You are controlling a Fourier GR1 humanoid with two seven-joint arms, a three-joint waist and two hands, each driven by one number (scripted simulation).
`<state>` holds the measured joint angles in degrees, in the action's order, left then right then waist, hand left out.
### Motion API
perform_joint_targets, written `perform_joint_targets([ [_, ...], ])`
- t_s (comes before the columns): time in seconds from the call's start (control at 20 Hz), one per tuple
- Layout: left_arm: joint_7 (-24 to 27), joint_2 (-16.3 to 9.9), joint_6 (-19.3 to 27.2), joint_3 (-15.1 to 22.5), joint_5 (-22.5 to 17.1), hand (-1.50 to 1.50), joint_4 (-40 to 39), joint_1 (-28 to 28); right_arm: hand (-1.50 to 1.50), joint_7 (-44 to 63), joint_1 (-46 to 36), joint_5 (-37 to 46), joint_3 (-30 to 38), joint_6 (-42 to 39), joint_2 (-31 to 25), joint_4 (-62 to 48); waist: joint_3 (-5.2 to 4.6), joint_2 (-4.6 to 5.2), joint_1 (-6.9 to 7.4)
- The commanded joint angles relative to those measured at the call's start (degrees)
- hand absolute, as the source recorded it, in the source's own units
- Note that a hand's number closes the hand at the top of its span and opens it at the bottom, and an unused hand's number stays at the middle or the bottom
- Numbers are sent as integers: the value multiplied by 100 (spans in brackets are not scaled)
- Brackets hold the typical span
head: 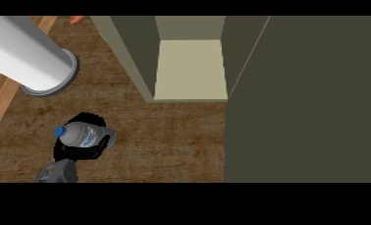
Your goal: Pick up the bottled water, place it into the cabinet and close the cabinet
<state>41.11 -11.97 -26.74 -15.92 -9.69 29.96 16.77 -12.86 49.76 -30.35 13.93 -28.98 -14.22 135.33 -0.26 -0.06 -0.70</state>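
So the black fingers (pixel 103 143) of the left hand (pixel 81 151) are curled right around the bottled water (pixel 78 134), wrapping its body from below and the side. Grasped, not just touching. The bottle sits in that hand near the front-left part of the wooden worktop (pixel 174 135), blue cap (pixel 59 131) pointing toward the left edge and a bit up at the camera, so its long axis looks tilted rather than plainly upright. Can't tell if it's lifted off the worktop or resting on it.

The relation that matters: the cabinet (pixel 190 67) opening is away toward the back and to the right of the bottle, well apart, with its pale shelf floor showing between two walls. The cabinet door (pixel 297 101) hangs open as that big dark panel filling the right side.

Right hand isn't showing anywhere, so the left is the only one near. My guess is the carry goes back-right into that opening, keeping clear of the left wall. There's also a big white cylinder (pixel 33 57) at the back-left corner.
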Motion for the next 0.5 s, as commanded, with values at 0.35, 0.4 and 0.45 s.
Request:
perform_joint_targets([
  [0.35, -243, 322, 440, 33, -310, 150, 1229, -356, -150, 594, 356, -791, 259, 352, -75, 1233, 23, -14, 56],
  [0.4, -295, 536, 683, 167, -225, 150, 1462, -301, -150, 455, 452, -663, 148, 193, 27, 1118, 26, -24, 35],
  [0.45, -236, 715, 903, 250, -154, 150, 1663, -355, -150, 440, 548, -708, 279, 123, -72, 1193, 26, -30, 31],
])
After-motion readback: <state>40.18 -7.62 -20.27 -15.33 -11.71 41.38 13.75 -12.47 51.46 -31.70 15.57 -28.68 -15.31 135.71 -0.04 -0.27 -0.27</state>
